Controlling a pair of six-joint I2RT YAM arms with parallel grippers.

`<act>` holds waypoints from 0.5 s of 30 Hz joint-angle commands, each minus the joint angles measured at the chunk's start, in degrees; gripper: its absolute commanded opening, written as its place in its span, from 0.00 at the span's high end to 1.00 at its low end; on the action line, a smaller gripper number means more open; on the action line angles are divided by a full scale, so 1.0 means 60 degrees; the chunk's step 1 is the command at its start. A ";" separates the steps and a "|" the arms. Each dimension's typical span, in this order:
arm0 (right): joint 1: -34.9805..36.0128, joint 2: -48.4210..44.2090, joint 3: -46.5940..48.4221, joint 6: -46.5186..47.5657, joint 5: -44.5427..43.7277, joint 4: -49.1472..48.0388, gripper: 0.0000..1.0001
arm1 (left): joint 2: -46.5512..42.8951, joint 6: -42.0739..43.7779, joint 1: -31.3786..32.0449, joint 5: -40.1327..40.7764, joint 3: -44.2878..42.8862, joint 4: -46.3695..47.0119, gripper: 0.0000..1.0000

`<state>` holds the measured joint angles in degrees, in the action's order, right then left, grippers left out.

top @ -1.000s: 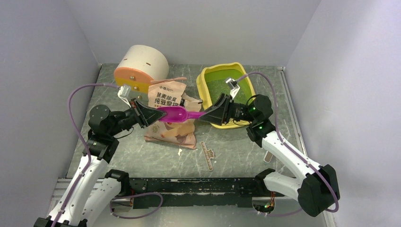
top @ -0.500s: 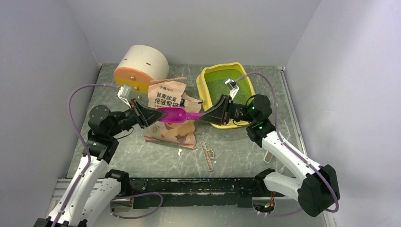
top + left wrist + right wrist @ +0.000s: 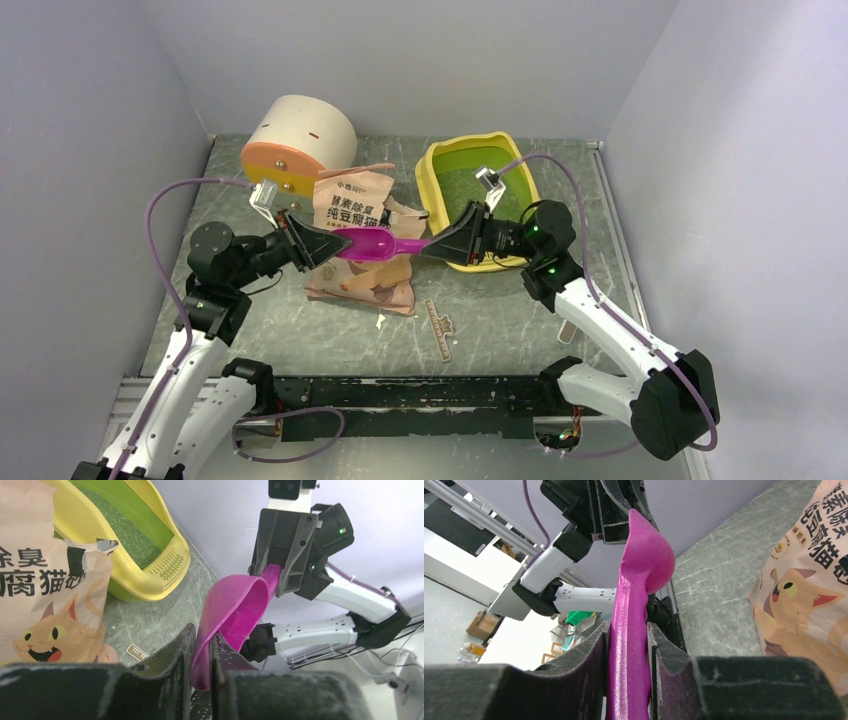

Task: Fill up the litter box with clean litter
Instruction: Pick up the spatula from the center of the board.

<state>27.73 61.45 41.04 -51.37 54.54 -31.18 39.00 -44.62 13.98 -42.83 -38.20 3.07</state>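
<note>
Pinching the bowl rim of the magenta scoop (image 3: pixel 372 242), left gripper (image 3: pixel 338 243), right gripper (image 3: pixel 428 247) clamped on its handle, scoop above the pink litter bag (image 3: pixel 352 205), litter box (image 3: pixel 427 176) behind the right gripper, clean litter (image 3: pixel 464 186) inside.

You see a yellow litter box (image 3: pixel 428 178) with a lime-green pan, speckled pale-green litter (image 3: pixel 460 186), a magenta scoop (image 3: pixel 370 242), a pink bag (image 3: pixel 350 205) printed with an orange cat, a cream-and-orange container (image 3: pixel 305 130), and a grey marbled table (image 3: pixel 500 310).

Magenta scoop (image 3: pixel 368 243) over cat-print bag (image 3: pixel 350 205); cream-orange cylinder (image 3: pixel 300 130) behind.
</note>
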 commanded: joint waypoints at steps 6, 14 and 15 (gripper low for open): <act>-0.0054 -0.0042 0.1799 0.1986 -0.2801 0.4856 1.00 | 0.0152 0.2679 0.0029 0.1996 -0.2038 -0.3725 0.03; -0.0584 0.0735 0.4012 0.3181 -0.4401 0.8914 1.00 | 0.1375 0.3851 0.0029 0.5123 -0.3586 -0.5414 0.03; -0.0599 0.0798 0.4366 0.3427 -0.4936 0.9411 1.00 | 0.1641 0.3876 0.0029 0.5284 -0.3682 -0.5387 0.03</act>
<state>25.43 65.01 60.73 -37.47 35.51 9.02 43.46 -25.69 13.98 -21.50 -58.17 -22.41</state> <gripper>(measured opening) 0.306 0.968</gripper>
